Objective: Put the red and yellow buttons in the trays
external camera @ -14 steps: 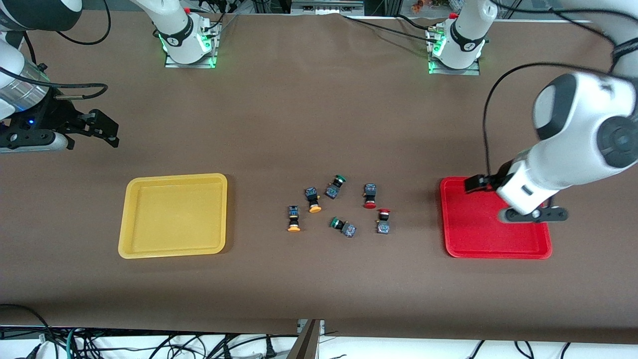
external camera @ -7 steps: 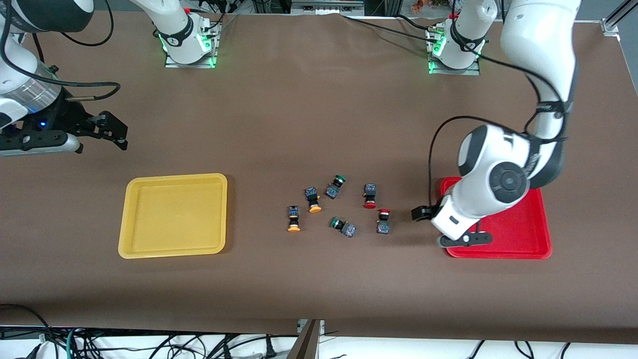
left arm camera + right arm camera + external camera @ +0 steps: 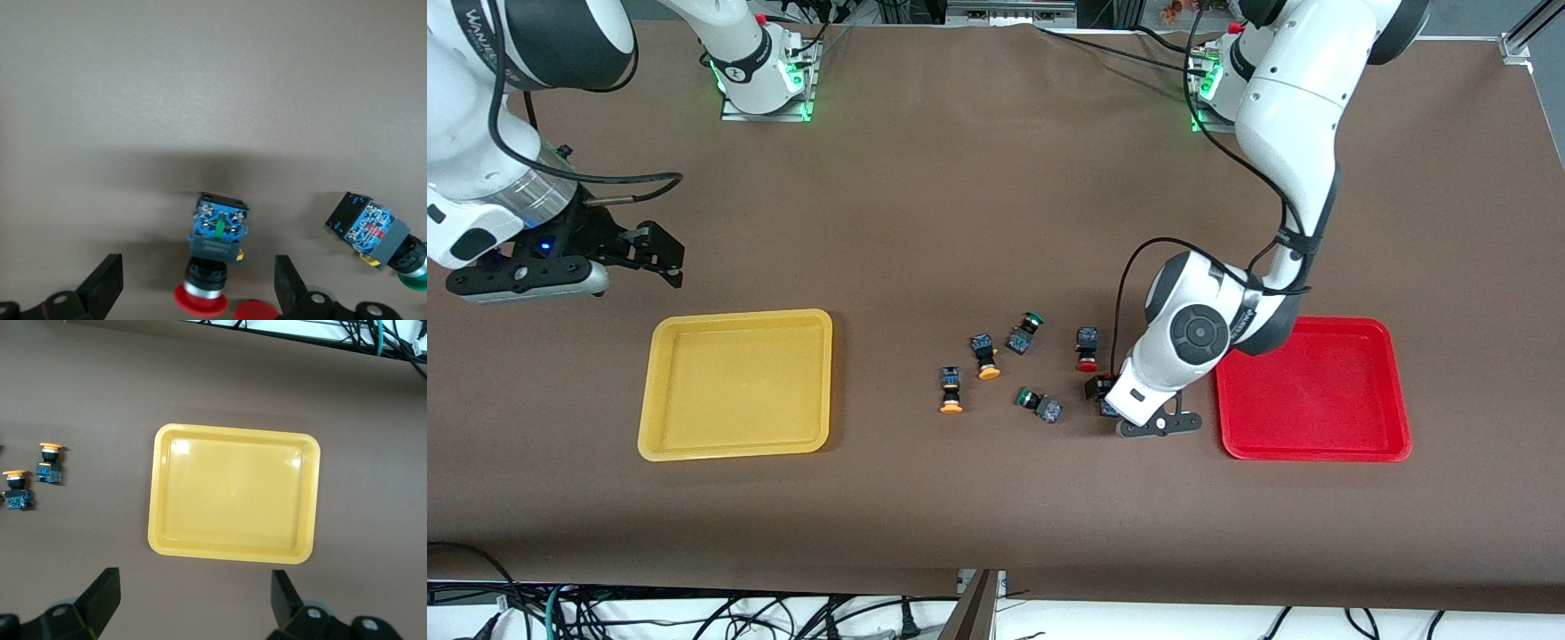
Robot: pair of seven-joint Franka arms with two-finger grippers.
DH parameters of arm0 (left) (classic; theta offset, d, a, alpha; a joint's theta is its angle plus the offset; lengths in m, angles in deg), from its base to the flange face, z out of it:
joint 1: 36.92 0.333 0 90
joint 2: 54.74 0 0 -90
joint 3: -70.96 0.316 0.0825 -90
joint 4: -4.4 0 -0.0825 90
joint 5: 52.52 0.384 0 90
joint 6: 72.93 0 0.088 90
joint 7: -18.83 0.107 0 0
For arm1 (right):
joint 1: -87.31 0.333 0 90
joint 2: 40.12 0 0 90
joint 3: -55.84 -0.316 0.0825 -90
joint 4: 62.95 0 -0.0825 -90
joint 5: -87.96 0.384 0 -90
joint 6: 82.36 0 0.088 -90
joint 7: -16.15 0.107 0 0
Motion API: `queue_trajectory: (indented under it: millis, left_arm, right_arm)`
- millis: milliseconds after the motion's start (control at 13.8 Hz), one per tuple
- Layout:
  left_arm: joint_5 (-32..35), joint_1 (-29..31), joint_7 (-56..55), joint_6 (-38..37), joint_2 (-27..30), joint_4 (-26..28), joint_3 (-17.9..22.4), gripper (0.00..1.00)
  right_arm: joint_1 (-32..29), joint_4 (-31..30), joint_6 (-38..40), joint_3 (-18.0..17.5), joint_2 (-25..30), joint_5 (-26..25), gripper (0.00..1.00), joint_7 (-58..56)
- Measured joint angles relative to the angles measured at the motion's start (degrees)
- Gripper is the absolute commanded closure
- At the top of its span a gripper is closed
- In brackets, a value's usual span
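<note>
Two red buttons lie mid-table. My left gripper is low over the one nearer the camera, which it largely hides in the front view. In the left wrist view that red button lies between my open fingers, untouched; my left gripper holds nothing. The other red button lies close by, its cap showing beside the first. Two yellow buttons lie toward the yellow tray. The red tray is beside the left arm. My right gripper is open above the table by the yellow tray.
Two green-capped switches lie among the buttons; one is close to my left gripper. The right wrist view shows the yellow buttons beside the yellow tray. Both trays hold nothing.
My left arm has swung from over the red tray to the red buttons and come down over the nearer one. My right gripper has drifted closer to the yellow tray.
</note>
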State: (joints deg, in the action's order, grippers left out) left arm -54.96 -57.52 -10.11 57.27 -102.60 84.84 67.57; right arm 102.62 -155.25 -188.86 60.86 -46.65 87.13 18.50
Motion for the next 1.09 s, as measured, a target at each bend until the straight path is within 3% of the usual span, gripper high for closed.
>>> queue_trajectory:
  millis: [290, 508, 581, 871, 1089]
  left_arm:
    - [0.0, -0.67, 0.0, 0.59, -1.55, -0.04, 0.12, 0.04]
    - [0.0, -0.93, 0.0, 1.46, -1.78, -0.04, 0.28, 0.42]
    - [0.0, -0.96, 0.0, 1.75, -1.94, -0.04, 0.3, 0.47]
    - [0.15, -0.99, 0.05, 2.75, -2.4, -0.48, 0.59, 0.9]
    - [2.83, -1.0, 0.13, 2.75, -2.41, -1.4, 0.71, 0.94]
  right_arm:
    - [-0.01, 0.03, 0.01, 0.1, -1.37, 0.33, 0.0, 0.0]
    - [0.3, 0.03, 0.19, 0.0, -1.93, 0.34, 0.0, 0.0]
    - [0.47, 0.0, 0.34, 0.0, -2.26, 0.34, 0.0, 0.0]
    - [0.92, -0.02, 1.66, -0.08, -5.83, 0.33, 0.0, -0.15]
    - [1.36, 0.0, 2.07, -0.1, -6.89, 0.33, 0.0, -0.23]
